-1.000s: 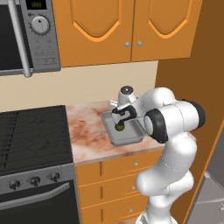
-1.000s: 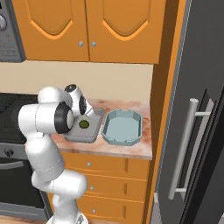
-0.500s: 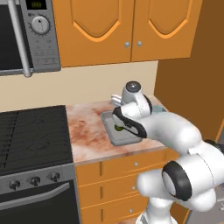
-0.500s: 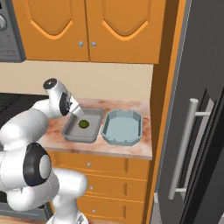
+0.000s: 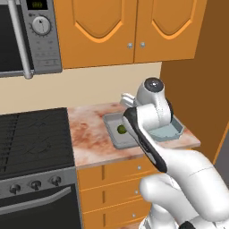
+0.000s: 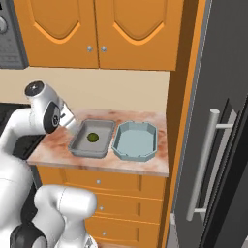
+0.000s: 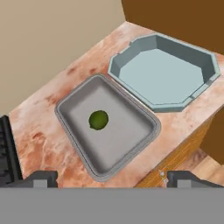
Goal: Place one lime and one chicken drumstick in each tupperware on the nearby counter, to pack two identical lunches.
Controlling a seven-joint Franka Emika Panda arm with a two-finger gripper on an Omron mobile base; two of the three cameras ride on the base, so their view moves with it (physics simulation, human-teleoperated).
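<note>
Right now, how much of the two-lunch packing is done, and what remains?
Done: one lime lies in the grey tupperware. In hand: nothing; the tool is open and empty above the counter. Left: the blue-green tupperware holds nothing, so it needs a lime and a drumstick, and the grey one lacks its drumstick.

Arm (image 5: pixel 152 129) hides right part of grey tupperware (image 5: pixel 114 136); blue-green tupperware (image 5: pixel 167 132) in full view of the hand camera.
</note>
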